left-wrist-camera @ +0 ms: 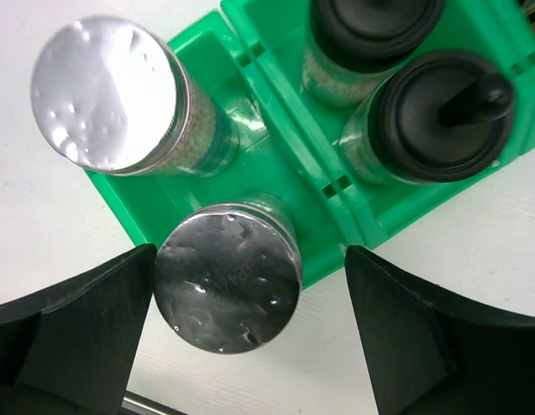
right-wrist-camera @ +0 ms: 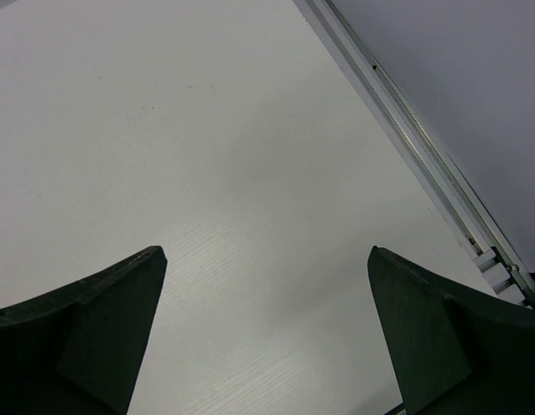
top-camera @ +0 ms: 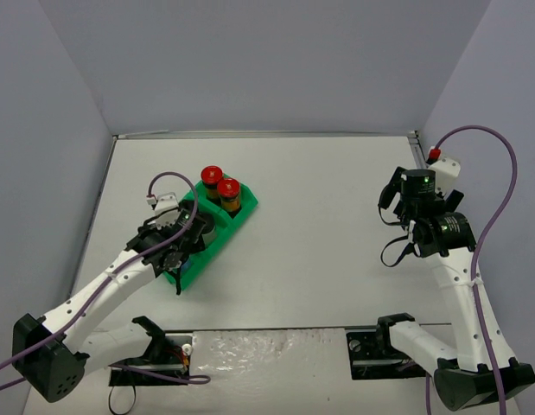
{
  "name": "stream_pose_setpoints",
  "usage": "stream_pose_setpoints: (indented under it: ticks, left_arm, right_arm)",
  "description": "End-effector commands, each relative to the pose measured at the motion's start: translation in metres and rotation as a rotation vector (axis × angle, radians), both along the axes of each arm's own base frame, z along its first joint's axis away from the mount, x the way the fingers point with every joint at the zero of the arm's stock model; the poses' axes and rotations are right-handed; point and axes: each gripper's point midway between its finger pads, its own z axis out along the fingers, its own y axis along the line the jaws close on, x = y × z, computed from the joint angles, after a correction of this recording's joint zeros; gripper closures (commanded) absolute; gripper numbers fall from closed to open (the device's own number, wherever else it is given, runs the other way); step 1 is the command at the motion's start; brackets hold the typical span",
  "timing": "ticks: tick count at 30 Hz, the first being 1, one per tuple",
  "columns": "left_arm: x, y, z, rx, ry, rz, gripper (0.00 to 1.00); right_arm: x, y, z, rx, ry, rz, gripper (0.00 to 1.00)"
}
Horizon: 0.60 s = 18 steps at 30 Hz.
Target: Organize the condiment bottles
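The green tray (top-camera: 246,206) holds two red-capped jars (top-camera: 212,175) (top-camera: 229,188) at its far end. In the left wrist view two black-capped jars (left-wrist-camera: 440,117) (left-wrist-camera: 375,26) stand in one compartment of the tray (left-wrist-camera: 371,216). Two silver-capped jars (left-wrist-camera: 107,95) (left-wrist-camera: 228,277) stand in the end compartment. My left gripper (left-wrist-camera: 250,285) (top-camera: 181,251) is open above the tray's near end. The nearer silver cap sits between its jaws, close to the left finger, with a wide gap on the right. My right gripper (right-wrist-camera: 267,259) (top-camera: 420,197) is open and empty over bare table at the right.
Grey walls close in the white table (top-camera: 319,259) on three sides. A metal rail (right-wrist-camera: 423,147) runs along the right edge near my right gripper. The arm bases and cables sit at the near edge.
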Motion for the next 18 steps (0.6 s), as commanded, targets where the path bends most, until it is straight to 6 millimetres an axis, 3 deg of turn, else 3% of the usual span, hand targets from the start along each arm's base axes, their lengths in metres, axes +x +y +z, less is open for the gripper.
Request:
stream_pose_setpoints:
  ticks: [1, 11, 18]
  left_arm:
    - [0.006, 0.003, 0.053, -0.005, -0.100, -0.009, 0.14]
    - [-0.004, 0.011, 0.099, 0.012, -0.113, -0.024, 0.13]
    - [0.004, 0.004, 0.127, 0.044, -0.132, -0.125, 0.13]
  right_arm:
    - [0.011, 0.003, 0.007, -0.005, -0.035, 0.013, 0.00]
    - [0.012, 0.005, 0.007, 0.000, -0.036, 0.019, 0.00]
    - [0.015, 0.010, 0.006, 0.008, -0.026, 0.052, 0.00]
